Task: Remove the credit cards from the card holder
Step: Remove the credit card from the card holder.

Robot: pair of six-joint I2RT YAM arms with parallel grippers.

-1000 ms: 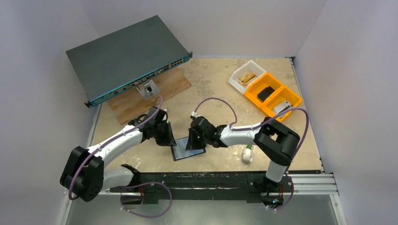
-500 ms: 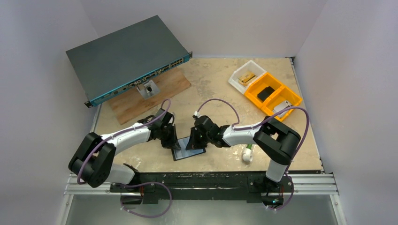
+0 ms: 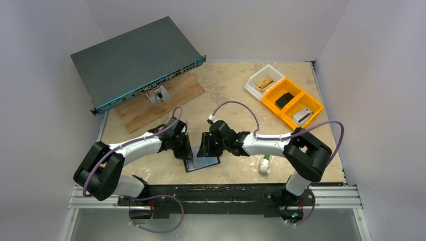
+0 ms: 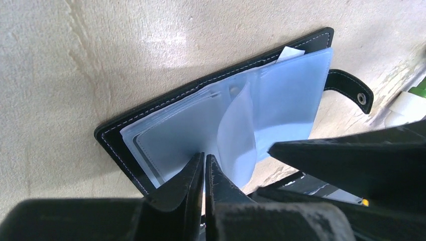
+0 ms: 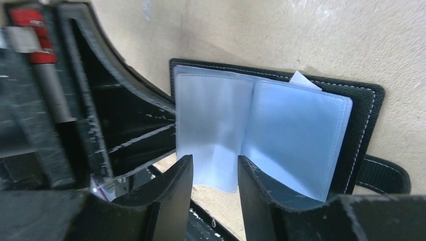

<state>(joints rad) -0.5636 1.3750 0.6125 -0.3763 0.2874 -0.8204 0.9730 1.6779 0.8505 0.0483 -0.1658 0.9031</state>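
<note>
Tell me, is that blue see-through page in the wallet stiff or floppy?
Probably floppy: the plastic page curls over on itself. Likely light and slippery, since it looks thin and glossy. The card holder looks stiffer, lying flat.

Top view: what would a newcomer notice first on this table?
The open black card holder, pale blue sleeves fanned, lies near the front edge of the table, with the left fingers and the right fingers at it. A big grey network switch sits far left, an orange tray far right.

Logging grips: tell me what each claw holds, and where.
Left claw is closed, empty, beside a clear sleeve of the card holder; right claw is open, empty.
</note>
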